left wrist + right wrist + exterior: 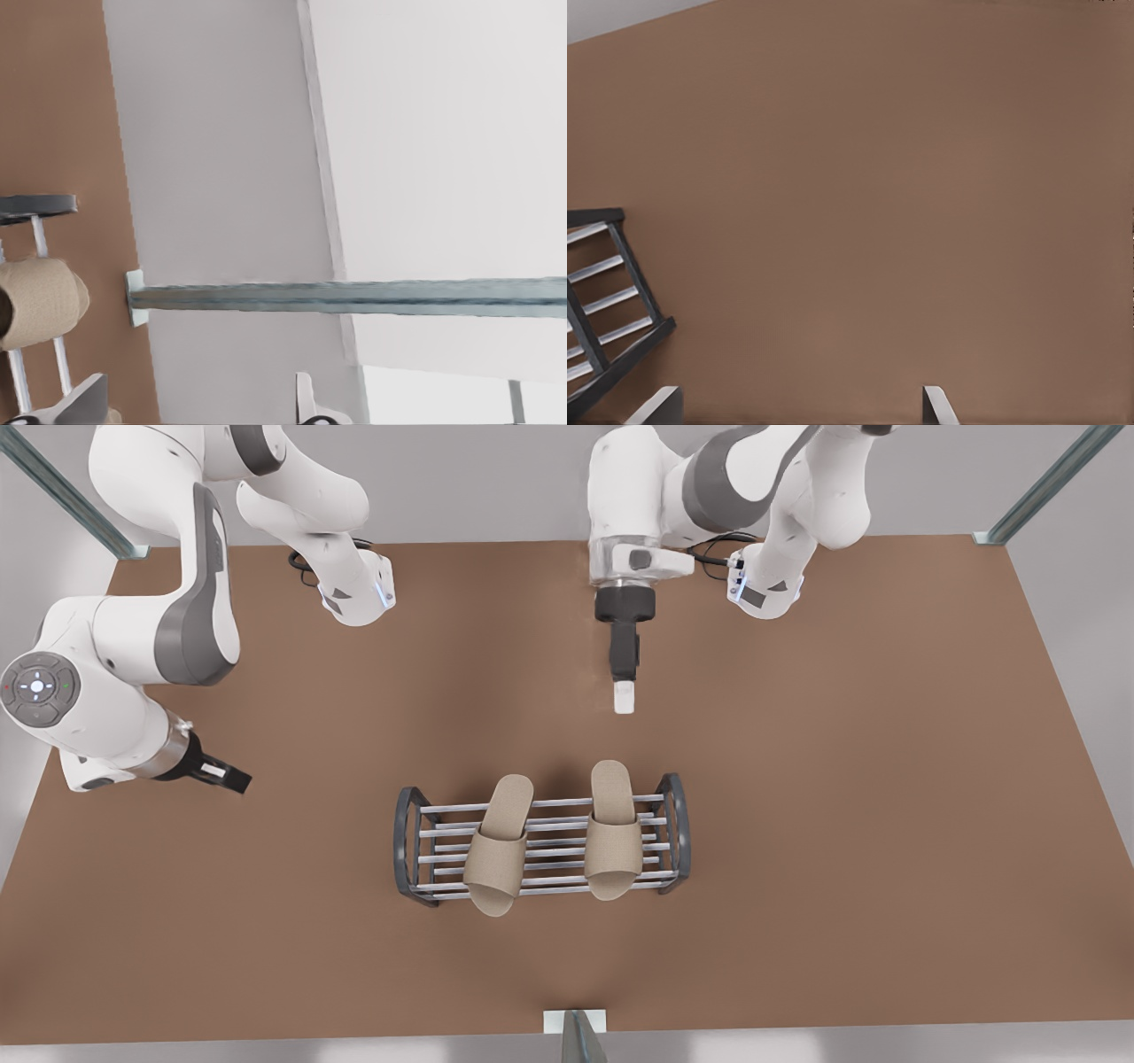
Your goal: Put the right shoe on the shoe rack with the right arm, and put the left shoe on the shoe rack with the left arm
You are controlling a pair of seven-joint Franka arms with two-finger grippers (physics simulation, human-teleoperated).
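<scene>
Your shoes (pixel 499 841) lie on the shoe rack (pixel 407 841). The left gripper (pixel 625 698) behind it and the right gripper (pixel 232 778) beside it are both spread wide, holding nothing.

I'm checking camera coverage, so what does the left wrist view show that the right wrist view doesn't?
The left wrist view adds a beige slipper lying on the rack, a metal post standing in a white bracket at the table's edge, and the left pincer, open. The right wrist view adds the right pincer, open, over bare table. Both share the shoe rack, with its dark end frame and silver bars, and the brown table.
</scene>
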